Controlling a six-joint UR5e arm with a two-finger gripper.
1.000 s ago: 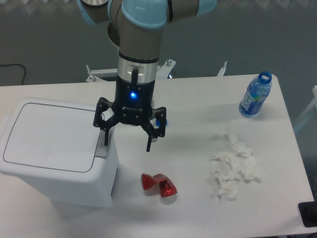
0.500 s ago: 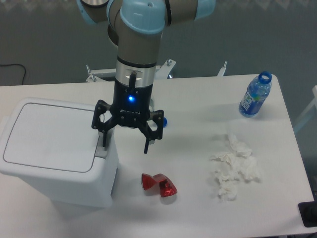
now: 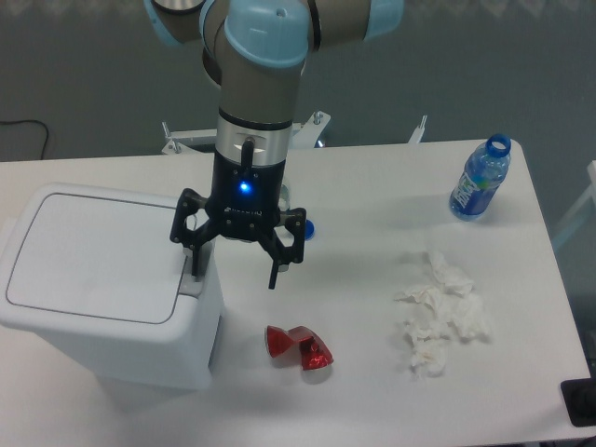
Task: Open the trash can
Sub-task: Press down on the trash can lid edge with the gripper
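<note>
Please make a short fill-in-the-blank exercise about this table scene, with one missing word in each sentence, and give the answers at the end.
1. The lid of the trash can is ____.
2. The gripper has its fingers spread ____.
3. The crumpled wrapper in front of the gripper is ____ in colour.
4. The bottle near the far right corner of the table has its ____ on.

Answers: closed; open; red; cap

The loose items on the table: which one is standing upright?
The blue water bottle at the far right; the red wrappers and white tissues lie flat.
</note>
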